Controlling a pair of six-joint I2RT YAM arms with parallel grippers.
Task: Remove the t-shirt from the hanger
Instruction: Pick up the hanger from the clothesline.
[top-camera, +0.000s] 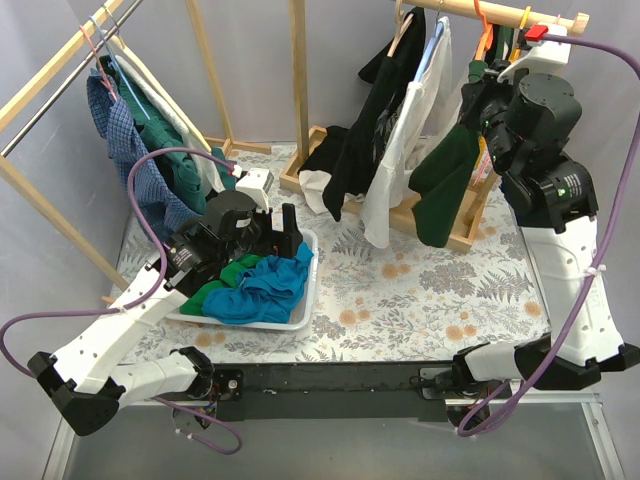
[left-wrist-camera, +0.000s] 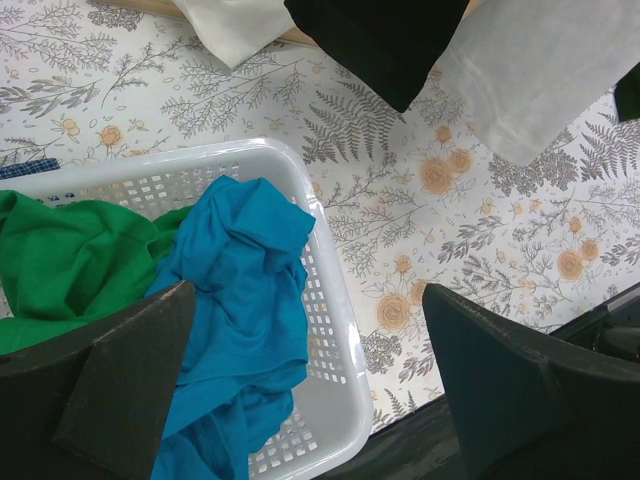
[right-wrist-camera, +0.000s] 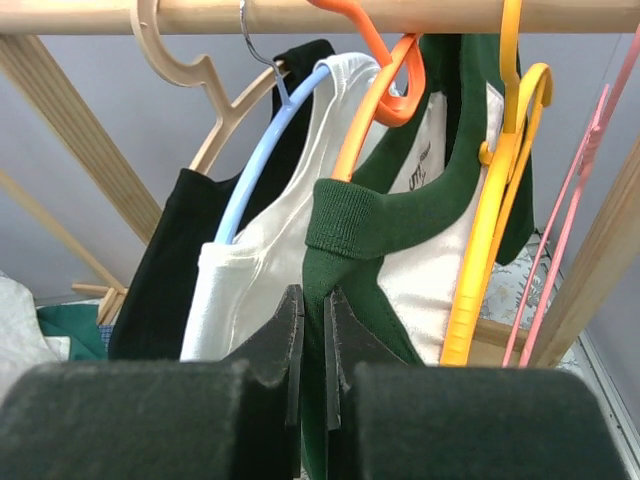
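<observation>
So here's what you've got: your right claw (right-wrist-camera: 313, 300) is up at the rack and clamped shut on the dark green t-shirt (right-wrist-camera: 380, 230), with a fold of fabric just under the ribbed collar pinched between the two fingers. The shirt hangs on the orange hanger (right-wrist-camera: 370, 110), which runs down into the neck opening, and its hook is looped over the wooden rail (right-wrist-camera: 300, 15), so nothing has come off. In the right wrist view, just to the left of it there's a white shirt (right-wrist-camera: 260, 270) on a light blue hanger (right-wrist-camera: 265, 150), then a black shirt (right-wrist-camera: 160, 260) on a wooden hanger (right-wrist-camera: 190, 90). On the other side, a yellow hanger (right-wrist-camera: 500, 220) sits right against the green shirt and a pink hanger (right-wrist-camera: 575, 200) is next along. From the top camera you can see the green shirt's body draping down the front of the rack towards the bench (left-wrist-camera: 450, 250). Your left claw (left-wrist-camera: 308, 293) is way over on the other side with its fingers spread wide apart and nothing between them. It hovers over the white basket (left-wrist-camera: 335, 330), which sits on the floral bench cover with a blue garment (left-wrist-camera: 240, 280) and a bright green garment (left-wrist-camera: 70, 260) crumpled inside, the blue one piled against the basket's right wall.
</observation>
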